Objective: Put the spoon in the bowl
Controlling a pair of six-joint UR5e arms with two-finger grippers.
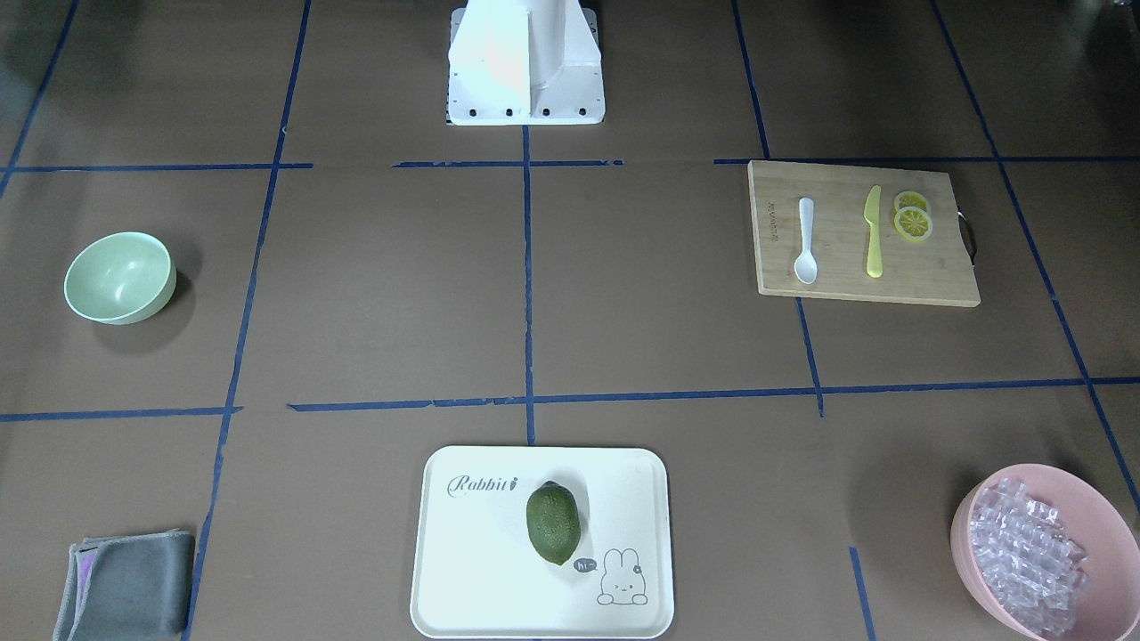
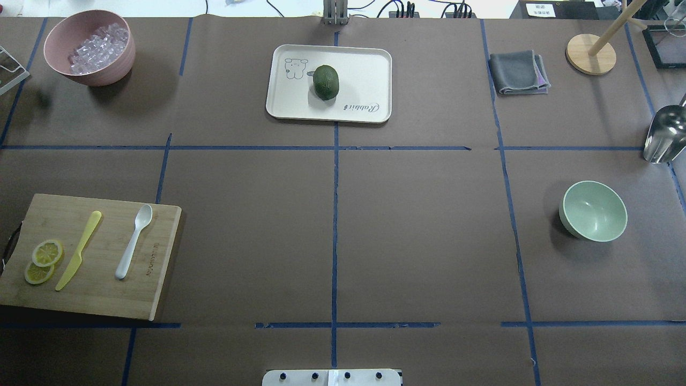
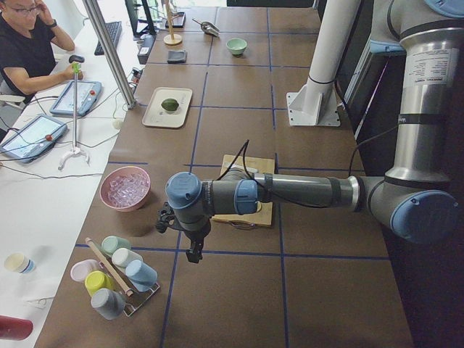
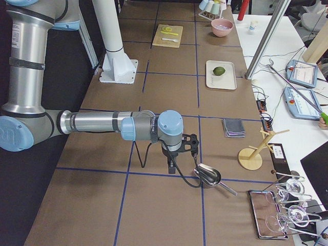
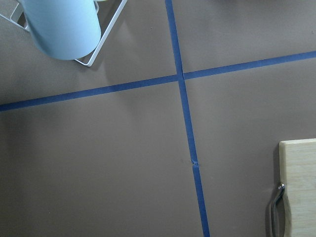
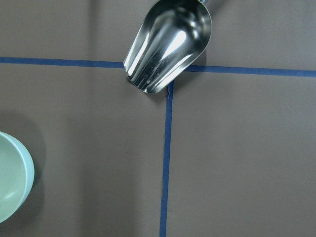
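The white spoon (image 2: 134, 241) lies flat on a wooden cutting board (image 2: 107, 300) at the table's left side, scoop pointing away from the robot; it also shows in the front view (image 1: 805, 242). The mint-green bowl (image 2: 593, 210) stands upright on the right side, and its rim shows in the right wrist view (image 6: 10, 177). My left gripper (image 3: 193, 252) hangs beyond the board's outer end. My right gripper (image 4: 170, 167) hangs next to a metal scoop. They show only in the side views, so I cannot tell whether they are open or shut.
A yellow knife (image 2: 79, 250) and lemon slices (image 2: 43, 260) share the board. A pink bowl of clear cubes (image 2: 90, 47), a tray (image 2: 370, 64) with a green fruit, a grey cloth (image 2: 519, 72) and a metal scoop (image 2: 664, 134) stand around. Cups (image 3: 116, 279) sit near the left gripper.
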